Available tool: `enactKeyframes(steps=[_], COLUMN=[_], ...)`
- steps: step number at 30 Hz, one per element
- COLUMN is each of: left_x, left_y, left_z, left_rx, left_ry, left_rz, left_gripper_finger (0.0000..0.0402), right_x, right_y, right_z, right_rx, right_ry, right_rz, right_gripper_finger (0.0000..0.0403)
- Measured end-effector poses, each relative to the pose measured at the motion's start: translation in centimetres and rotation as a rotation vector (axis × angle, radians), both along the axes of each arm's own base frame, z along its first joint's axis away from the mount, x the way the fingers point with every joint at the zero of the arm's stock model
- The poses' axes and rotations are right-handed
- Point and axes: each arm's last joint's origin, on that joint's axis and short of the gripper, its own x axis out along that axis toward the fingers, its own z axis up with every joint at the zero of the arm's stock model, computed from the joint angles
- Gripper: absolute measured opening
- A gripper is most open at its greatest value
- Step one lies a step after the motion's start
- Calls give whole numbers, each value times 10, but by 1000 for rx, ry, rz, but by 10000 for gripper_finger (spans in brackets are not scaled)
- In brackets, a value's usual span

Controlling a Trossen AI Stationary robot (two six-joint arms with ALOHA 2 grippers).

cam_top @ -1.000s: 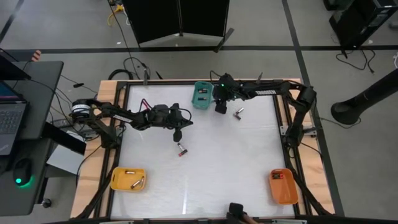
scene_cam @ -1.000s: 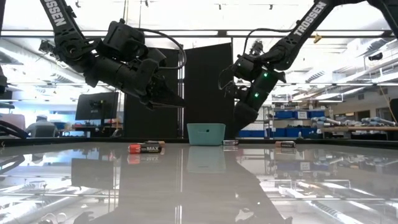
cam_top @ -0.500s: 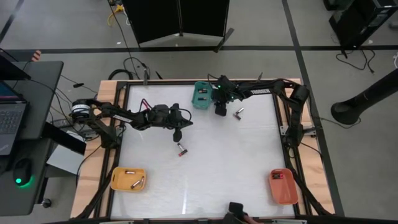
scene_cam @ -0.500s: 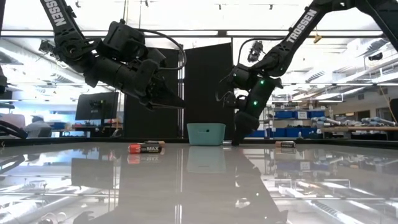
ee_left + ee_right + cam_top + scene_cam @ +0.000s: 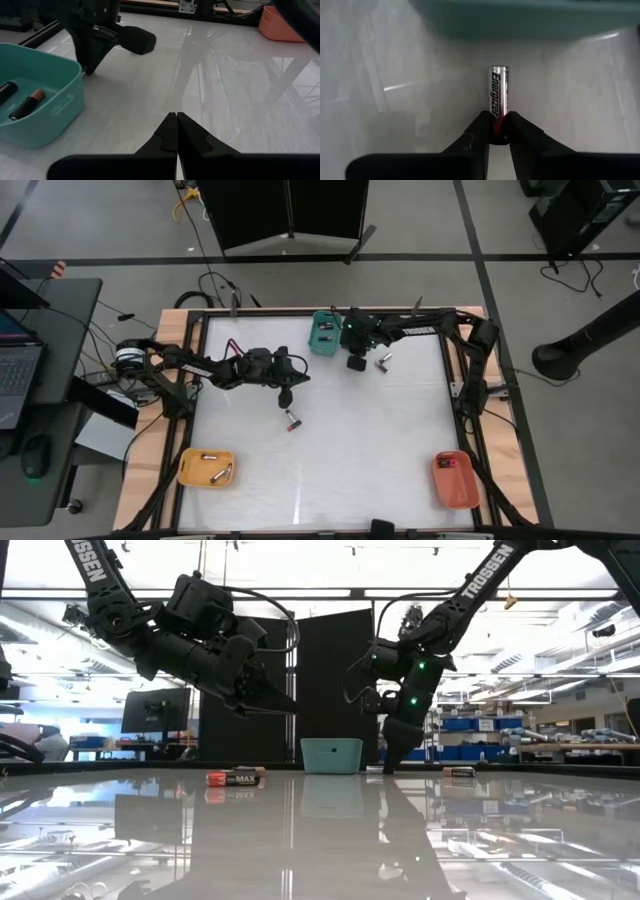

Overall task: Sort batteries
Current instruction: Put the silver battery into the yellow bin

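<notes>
A silver battery [image 5: 499, 97] lies on the white table just to the right of the teal tray [image 5: 323, 332]. My right gripper [image 5: 497, 134] is down at the table there, shut on the battery's near end. My left gripper [image 5: 286, 396] hangs shut above the table's middle left and holds nothing. A red-ended battery [image 5: 293, 420] lies on the table just near of it. Another battery [image 5: 382, 362] lies to the right of my right gripper [image 5: 355, 364]. Two batteries [image 5: 22, 100] lie in the teal tray [image 5: 45, 107]. My right gripper pinches the silver battery's dark near end [image 5: 497, 127] between its two fingertips. The fingers come steeply from above, slanting toward the teal tray, and the battery runs on from them toward the tray. The battery lies flat on the table.
A yellow tray [image 5: 206, 467] with batteries stands at the near left corner, an orange tray [image 5: 455, 479] at the near right. The table's middle and near half are bare white. Black frame rails run along the table's edges.
My right gripper has sunk to the table beside the teal tray and tipped more steeply downward, coming onto the silver battery.
</notes>
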Motion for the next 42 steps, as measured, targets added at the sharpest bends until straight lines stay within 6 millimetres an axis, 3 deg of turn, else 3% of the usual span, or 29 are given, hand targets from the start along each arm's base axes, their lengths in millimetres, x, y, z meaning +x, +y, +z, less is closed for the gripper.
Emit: enactKeyframes(steps=[8, 12, 15, 21, 27, 33, 42], left_x=[1, 2, 0, -23, -28, -15, 3], left_y=[0, 0, 0, -7, -10, -22, -36], left_z=[2, 6, 9, 10, 16, 30, 47], left_rx=[4, 14, 26, 7, -38, -11, 16], left_ry=[-20, -59, -135, -351, -446, -499, -544], left_rz=[1, 1, 2, -37, -59, -174, -241], left_gripper_finger=[6, 6, 6, 6, 10, 53, 144], right_x=[-3, -3, -5, -13, -9, -1, -2], right_y=[39, 61, 82, 129, 167, 192, 208], right_z=[25, 51, 55, 53, 56, 66, 76], right_rx=[83, 77, 70, 41, 10, -39, -107], right_ry=[32, -37, -99, -390, -860, -1074, -1160], right_rz=[29, 36, 53, 70, 76, 89, 140], right_gripper_finger=[62, 59, 59, 59, 59, 59, 60])
